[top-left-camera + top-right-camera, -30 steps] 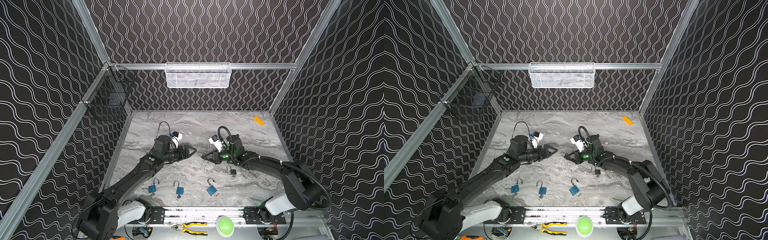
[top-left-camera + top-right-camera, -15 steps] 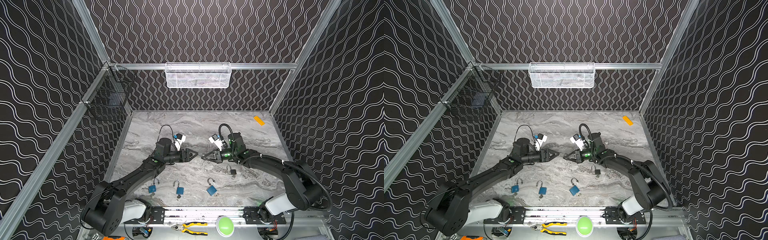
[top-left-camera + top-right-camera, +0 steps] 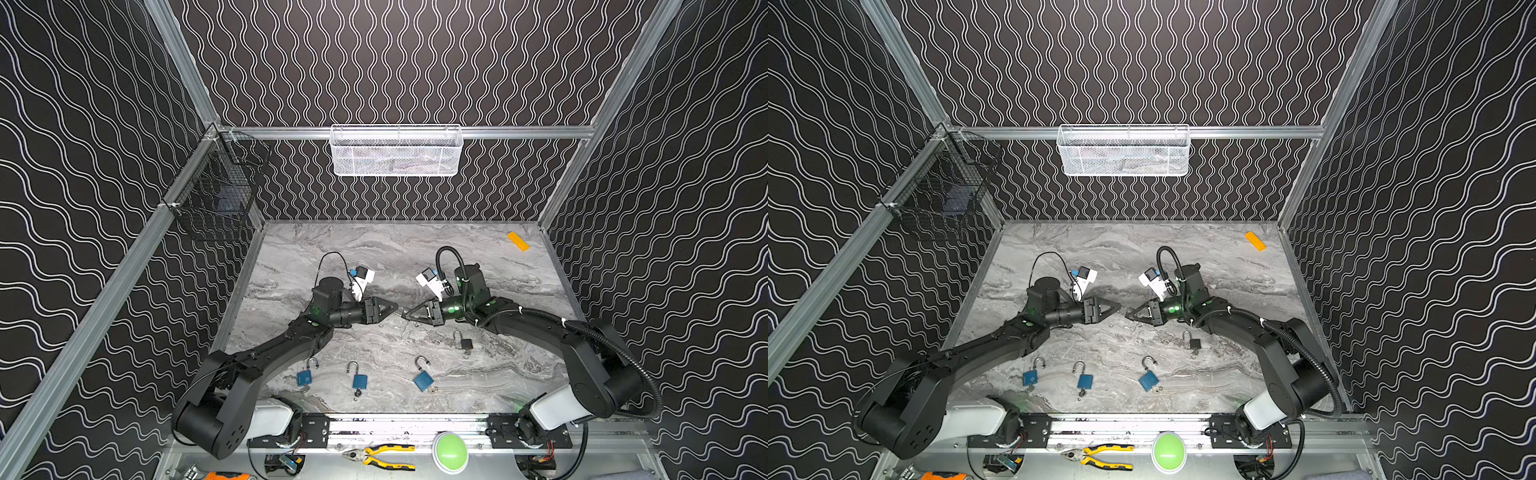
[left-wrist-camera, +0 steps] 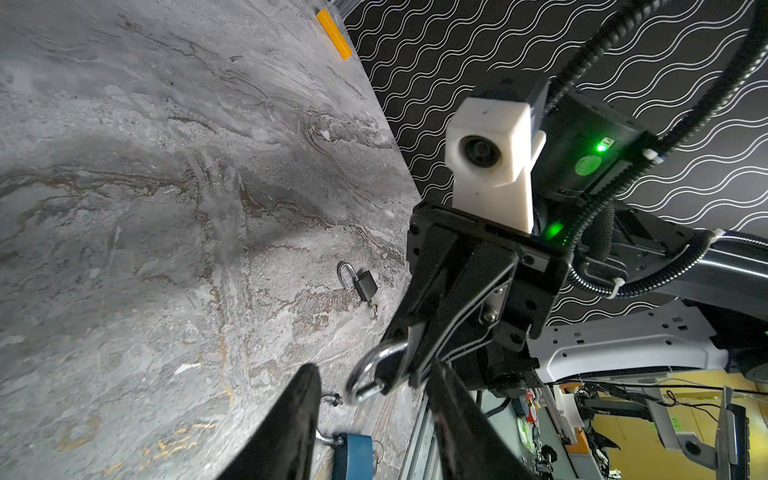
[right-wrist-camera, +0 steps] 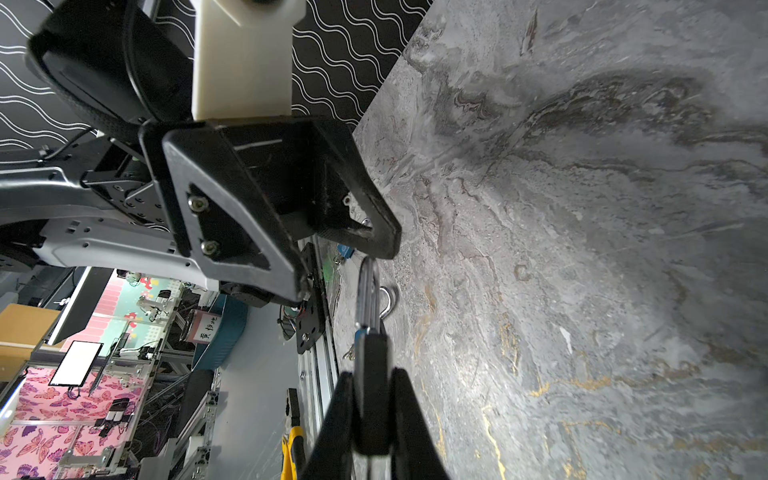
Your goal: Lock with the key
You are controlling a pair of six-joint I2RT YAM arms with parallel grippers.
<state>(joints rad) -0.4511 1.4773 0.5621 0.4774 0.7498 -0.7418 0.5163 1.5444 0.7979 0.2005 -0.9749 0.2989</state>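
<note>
Right tool (image 3: 405,314): it was shut tight on the black body of a lock (image 5: 371,395), so the lock was held up off the worktop (image 3: 374,257) and kept steady.
Loop (image 5: 368,291): the metal loop of the lock was pointed at the left tool (image 3: 392,308), likely so that it could be reached and pushed shut.
Left tool: it was partly open and nothing was held; one finger was seen on each side of the loop, not pressed on it.
Key: none could be made out in the held lock.
Spare locks: three blue locks (image 3: 360,380) and a small black lock (image 3: 466,343) were left on the worktop near the front.
In the way: nothing was seen between the two tools; the small black lock was seen just beside the right arm.
Far off: an orange block (image 3: 518,241), a white basket (image 3: 397,151) and a black basket (image 3: 216,199) were kept well apart.
</note>
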